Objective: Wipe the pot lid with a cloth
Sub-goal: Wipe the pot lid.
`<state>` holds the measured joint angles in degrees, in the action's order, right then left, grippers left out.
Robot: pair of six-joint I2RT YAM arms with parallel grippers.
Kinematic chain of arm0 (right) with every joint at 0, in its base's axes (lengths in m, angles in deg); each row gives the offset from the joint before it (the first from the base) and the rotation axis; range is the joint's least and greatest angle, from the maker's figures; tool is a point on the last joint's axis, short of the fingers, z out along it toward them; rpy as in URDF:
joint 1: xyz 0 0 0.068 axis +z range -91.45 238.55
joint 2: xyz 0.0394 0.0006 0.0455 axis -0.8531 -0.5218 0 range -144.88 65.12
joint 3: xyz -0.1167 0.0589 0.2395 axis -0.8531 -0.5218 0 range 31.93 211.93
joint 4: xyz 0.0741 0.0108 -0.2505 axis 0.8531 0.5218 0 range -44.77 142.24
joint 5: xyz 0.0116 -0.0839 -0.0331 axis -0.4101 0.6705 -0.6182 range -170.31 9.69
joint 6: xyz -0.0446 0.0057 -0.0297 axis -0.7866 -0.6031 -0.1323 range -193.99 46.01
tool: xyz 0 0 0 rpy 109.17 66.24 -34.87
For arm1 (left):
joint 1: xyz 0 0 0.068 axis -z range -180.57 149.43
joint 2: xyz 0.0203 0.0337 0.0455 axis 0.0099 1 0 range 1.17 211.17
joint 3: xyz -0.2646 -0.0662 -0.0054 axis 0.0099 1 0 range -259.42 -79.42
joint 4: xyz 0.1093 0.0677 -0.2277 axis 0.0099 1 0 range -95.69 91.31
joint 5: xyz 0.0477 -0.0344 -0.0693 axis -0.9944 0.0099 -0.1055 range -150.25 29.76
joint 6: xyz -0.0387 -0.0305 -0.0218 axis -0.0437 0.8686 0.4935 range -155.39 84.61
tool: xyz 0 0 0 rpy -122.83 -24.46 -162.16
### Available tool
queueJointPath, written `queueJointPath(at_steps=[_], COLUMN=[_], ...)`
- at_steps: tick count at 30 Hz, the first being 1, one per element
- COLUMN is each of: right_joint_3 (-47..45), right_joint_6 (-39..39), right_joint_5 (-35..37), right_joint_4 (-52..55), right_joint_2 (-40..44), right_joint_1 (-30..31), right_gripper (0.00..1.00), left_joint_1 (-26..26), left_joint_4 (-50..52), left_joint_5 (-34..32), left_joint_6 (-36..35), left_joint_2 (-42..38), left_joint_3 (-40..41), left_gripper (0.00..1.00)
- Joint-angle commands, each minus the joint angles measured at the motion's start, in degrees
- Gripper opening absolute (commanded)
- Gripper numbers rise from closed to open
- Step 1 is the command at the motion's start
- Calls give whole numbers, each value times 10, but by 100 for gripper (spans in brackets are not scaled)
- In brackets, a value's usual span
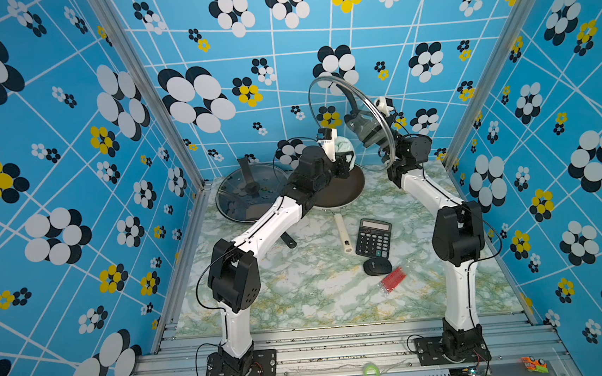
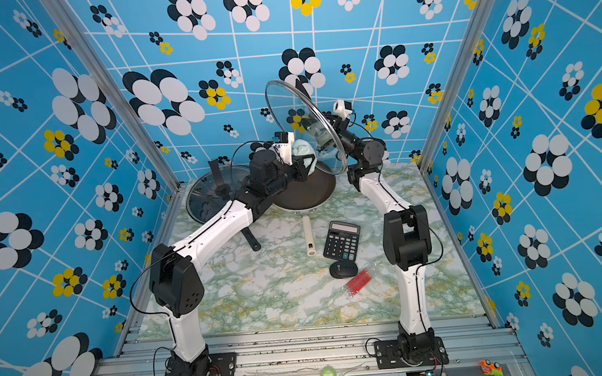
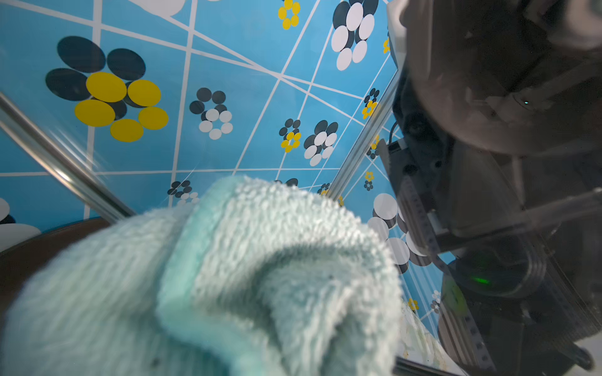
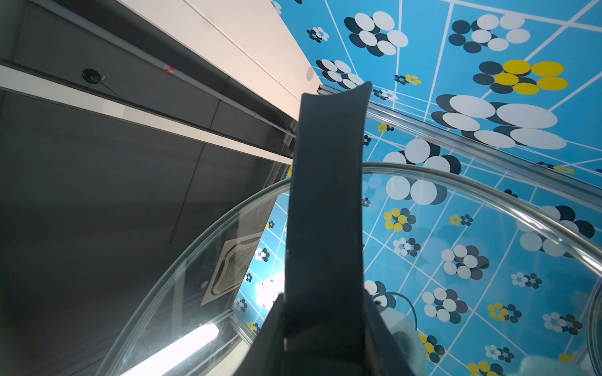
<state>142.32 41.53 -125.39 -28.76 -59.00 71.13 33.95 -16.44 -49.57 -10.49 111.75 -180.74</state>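
We see the left gripper (image 1: 343, 160) pressed together on the cloth (image 1: 344, 147), pinching it low down so that the mint-green bundle bulges up and out beyond the fingertips; in the left wrist view the cloth (image 3: 260, 276) fills the foreground. It hangs above the far side of the dark frying pan (image 1: 344, 193). The right gripper (image 4: 325, 341) is clamped on the dark handle (image 4: 325, 195) of the glass pot lid (image 1: 332, 94), which it holds raised off the table and tilted nearly on edge. In both top views the cloth (image 2: 302, 150) sits just beside the lower part of the pot lid (image 2: 285, 102), on the side facing the left arm. We cannot tell whether cloth and glass touch.
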Motion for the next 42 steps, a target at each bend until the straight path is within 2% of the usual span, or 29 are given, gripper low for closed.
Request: queueJointPath(at_steps=[1, 5, 11, 16, 26, 30, 36, 42], right_joint_3=[39, 39, 37, 36, 39, 36, 33, 15], right_joint_6=[24, 27, 28, 31, 33, 33, 31, 29], right_joint_5=[37, 32, 26, 25, 30, 30, 23, 17], right_joint_4=[-65, -65, -65, -65, -65, -65, -65, -65], right_joint_2=[25, 30, 38, 38, 31, 32, 40, 54], right_joint_1=[20, 20, 19, 19, 16, 15, 14, 12], right_gripper=[0, 0, 0, 0, 0, 0, 0, 0], left_joint_1=[-2, -33, -42, -39, 27, 34, -1, -50], left_joint_4=[-3, 16, 49, 46, 40, 42, 66, 21], left_joint_5=[-3, -28, -65, -59, 0, -3, -64, -143], left_joint_6=[6, 4, -13, 1, 13, 14, 11, 46], left_joint_2=[22, 54, 93, 102, 102, 105, 117, 108], left_joint_3=[-18, -84, -147, -143, -113, -112, -139, -122], left_gripper=[0, 0, 0, 0, 0, 0, 0, 0])
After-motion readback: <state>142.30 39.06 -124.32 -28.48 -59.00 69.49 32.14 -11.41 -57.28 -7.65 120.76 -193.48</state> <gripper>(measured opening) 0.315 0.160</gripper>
